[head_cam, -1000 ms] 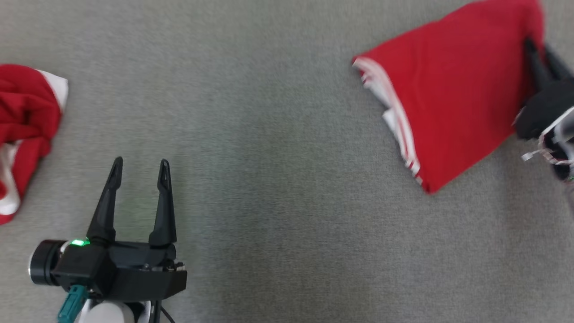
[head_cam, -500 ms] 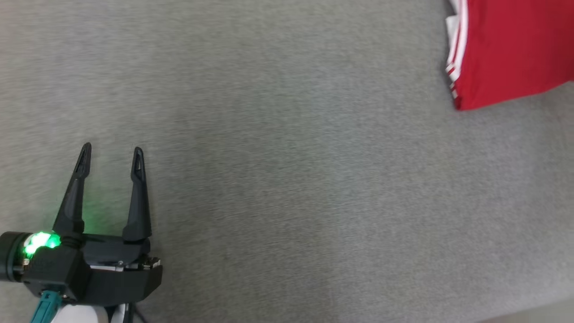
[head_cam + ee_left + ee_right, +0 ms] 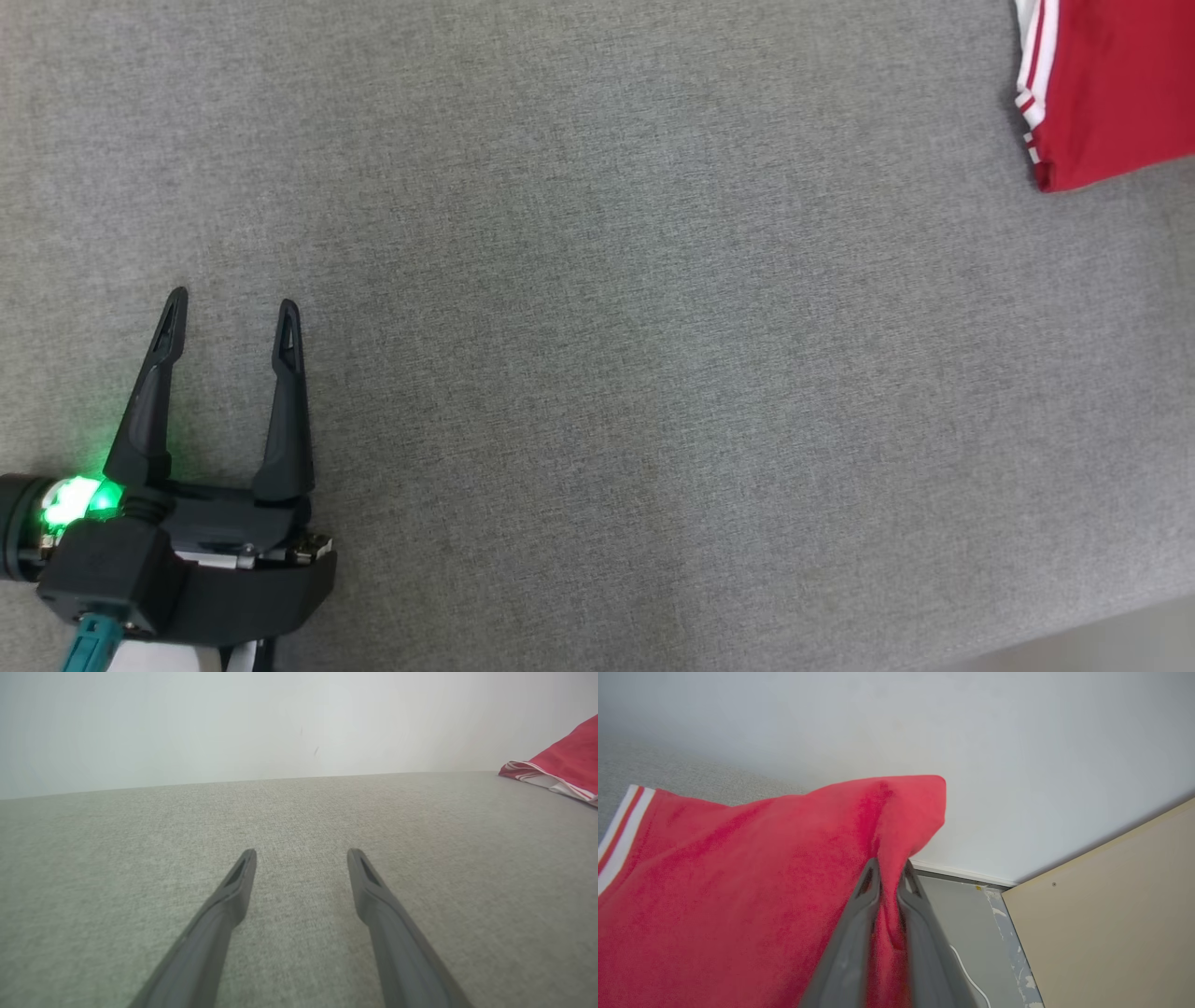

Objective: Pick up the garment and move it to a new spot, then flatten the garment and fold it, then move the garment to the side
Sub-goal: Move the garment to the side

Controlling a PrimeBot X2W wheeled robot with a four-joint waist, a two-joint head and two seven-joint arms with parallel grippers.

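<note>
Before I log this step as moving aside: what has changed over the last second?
The folded red garment, pinched in the right gripper, has been carried farther to the robot's right, toward the head view's edge; the camera shifted too. The left gripper stays open and empty over the grey surface.

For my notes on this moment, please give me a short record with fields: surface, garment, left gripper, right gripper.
surface: grey woven cloth, flat
garment: red, white stripes along one edge, folded in layers, at the far right of the head view
left gripper: open, holding nothing, over bare surface, apart from the garment
right gripper: shut on a raised corner of the garment
</note>
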